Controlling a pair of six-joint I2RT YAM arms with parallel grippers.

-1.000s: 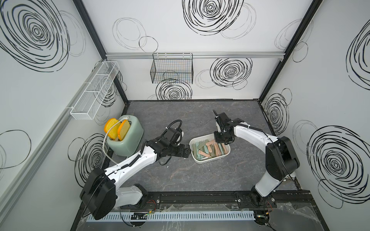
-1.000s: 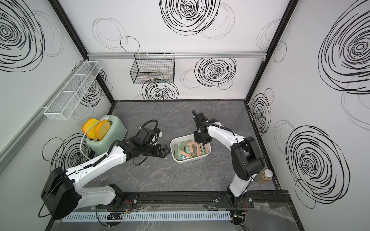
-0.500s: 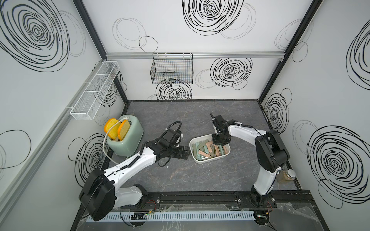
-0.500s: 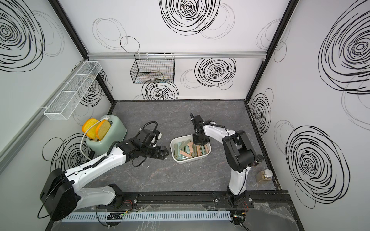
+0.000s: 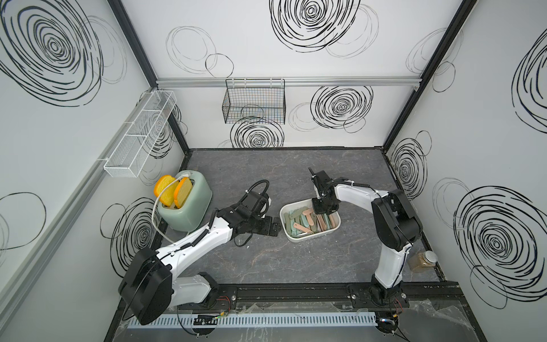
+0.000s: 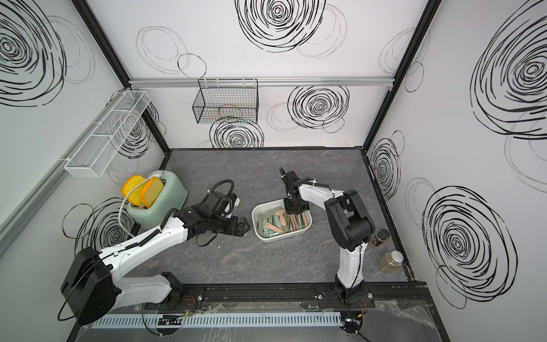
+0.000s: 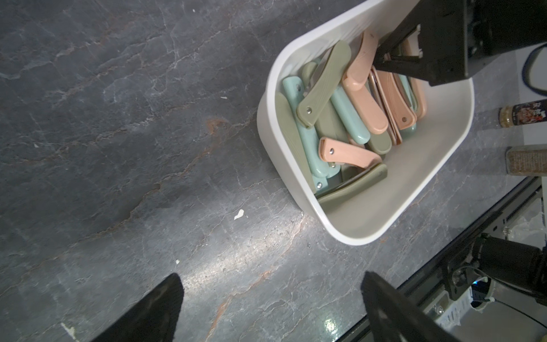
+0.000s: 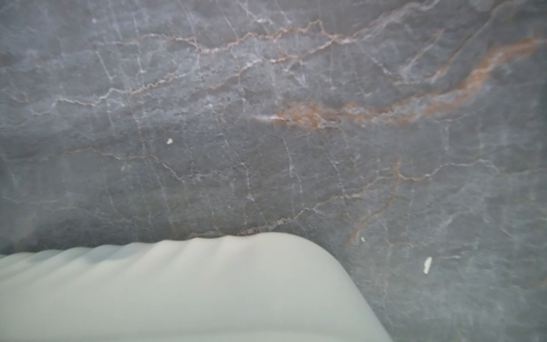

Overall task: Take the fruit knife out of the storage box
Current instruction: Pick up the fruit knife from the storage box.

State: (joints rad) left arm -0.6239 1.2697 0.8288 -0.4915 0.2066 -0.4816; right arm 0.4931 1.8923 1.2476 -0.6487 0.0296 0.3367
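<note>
The white storage box sits mid-table and holds several folded fruit knives with pink, mint and olive handles. My right gripper reaches straight down into the box's far end. In the left wrist view its black fingertips meet on the top edge of a pink knife standing on edge. The right wrist view shows only the tabletop and the box's blurred white wall, not the jaws. My left gripper hovers open just left of the box, holding nothing.
A green toaster with bread slices stands at the left. Two spice jars stand by the right wall. A white mesh rack and a black wire basket hang on the walls. A black rail runs along the front.
My right gripper has shifted slightly left, lowered into the box and closed its jaws, and its elbow has swung forward. The left arm has barely moved.
</note>
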